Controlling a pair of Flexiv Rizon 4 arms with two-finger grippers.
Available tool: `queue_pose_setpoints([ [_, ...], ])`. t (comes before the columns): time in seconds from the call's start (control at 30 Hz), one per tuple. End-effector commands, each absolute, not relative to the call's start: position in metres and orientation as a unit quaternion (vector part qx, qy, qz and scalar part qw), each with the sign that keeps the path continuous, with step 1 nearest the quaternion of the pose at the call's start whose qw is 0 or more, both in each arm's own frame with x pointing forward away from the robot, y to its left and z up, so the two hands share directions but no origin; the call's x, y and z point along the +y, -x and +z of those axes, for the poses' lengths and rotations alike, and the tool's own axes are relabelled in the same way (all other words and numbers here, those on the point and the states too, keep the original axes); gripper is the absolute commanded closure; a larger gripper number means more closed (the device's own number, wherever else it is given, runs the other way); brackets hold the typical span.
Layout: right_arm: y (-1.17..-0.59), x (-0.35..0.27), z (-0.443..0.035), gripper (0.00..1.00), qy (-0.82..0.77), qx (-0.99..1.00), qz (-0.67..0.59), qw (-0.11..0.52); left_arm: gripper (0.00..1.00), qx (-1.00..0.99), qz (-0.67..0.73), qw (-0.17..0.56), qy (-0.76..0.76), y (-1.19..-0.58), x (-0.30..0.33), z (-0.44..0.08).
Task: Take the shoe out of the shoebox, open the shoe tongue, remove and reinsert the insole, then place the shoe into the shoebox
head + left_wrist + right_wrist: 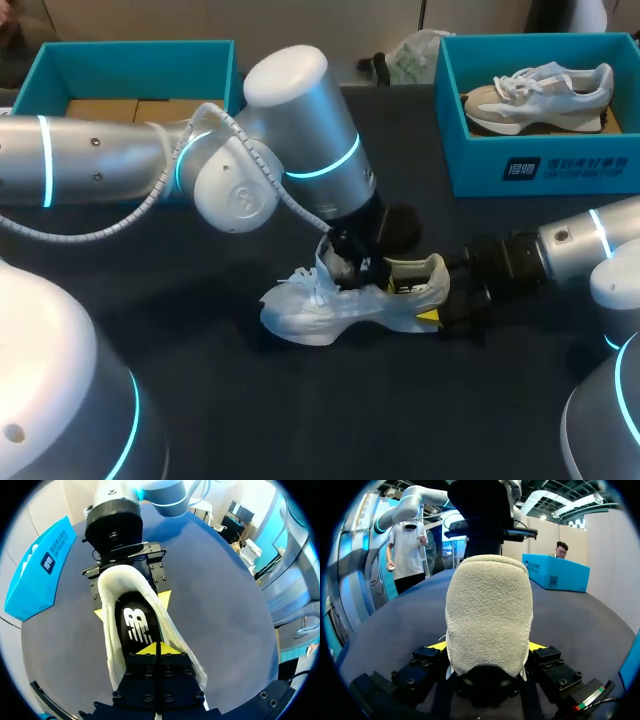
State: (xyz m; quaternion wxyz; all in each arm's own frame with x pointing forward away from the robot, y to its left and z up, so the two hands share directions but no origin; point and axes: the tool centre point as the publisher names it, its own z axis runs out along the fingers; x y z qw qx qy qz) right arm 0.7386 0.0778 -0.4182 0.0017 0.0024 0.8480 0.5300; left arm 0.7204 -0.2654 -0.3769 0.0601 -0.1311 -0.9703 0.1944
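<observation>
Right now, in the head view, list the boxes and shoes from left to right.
open teal box → white shoe on the table → teal shoebox with a second shoe inside.

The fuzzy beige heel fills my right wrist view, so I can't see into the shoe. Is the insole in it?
Observer: Yes. The left wrist view shows a black insole with a white logo lying inside the white lace-up sneaker.
Operator: Where is the left gripper?
Observer: The left gripper is above the shoe's opening, at its tongue end, fingers shut together.
Operator: And the shoebox?
Observer: The blue cardboard shoebox stands at the table's far right corner, holding another beige and white sneaker.
</observation>
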Motion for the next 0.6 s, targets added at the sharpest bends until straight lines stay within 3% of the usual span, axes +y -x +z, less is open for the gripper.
queue_pose_setpoints([
  [0.03, -0.738, 0.080, -0.420, 1.00, -0.003, 0.849, 0.528, 0.001, 1.00, -0.967, 0.199, 0.083, 0.135, -0.723, -0.272, -0.384],
  [0.23, -0.738, 0.080, -0.420, 1.00, -0.003, 0.849, 0.528, 0.001, 1.00, -0.964, 0.198, 0.100, 0.146, -0.715, -0.267, -0.386],
  [0.27, -0.738, 0.080, -0.420, 1.00, -0.003, 0.849, 0.528, 0.001, 0.96, -0.964, 0.198, 0.100, 0.146, -0.714, -0.266, -0.387],
  [0.3, -0.738, 0.080, -0.420, 1.00, -0.003, 0.849, 0.528, 0.001, 0.75, -0.964, 0.197, 0.101, 0.145, -0.714, -0.266, -0.388],
  [0.33, -0.738, 0.080, -0.420, 1.00, -0.003, 0.849, 0.528, 0.001, 0.84, -0.965, 0.194, 0.101, 0.146, -0.714, -0.265, -0.390],
  [0.37, -0.738, 0.080, -0.420, 1.00, -0.003, 0.849, 0.528, 0.001, 1.00, -0.965, 0.191, 0.101, 0.146, -0.714, -0.266, -0.393],
  [0.43, -0.738, 0.080, -0.420, 1.00, -0.003, 0.849, 0.528, 0.001, 1.00, -0.967, 0.187, 0.097, 0.147, -0.712, -0.266, -0.394],
  [0.5, -0.738, 0.080, -0.420, 1.00, -0.003, 0.849, 0.528, 0.001, 0.71, -0.967, 0.186, 0.094, 0.147, -0.711, -0.266, -0.395],
  [0.6, -0.738, 0.080, -0.420, 1.00, -0.003, 0.849, 0.528, 0.001, 0.65, -0.967, 0.185, 0.091, 0.149, -0.709, -0.266, -0.395],
])
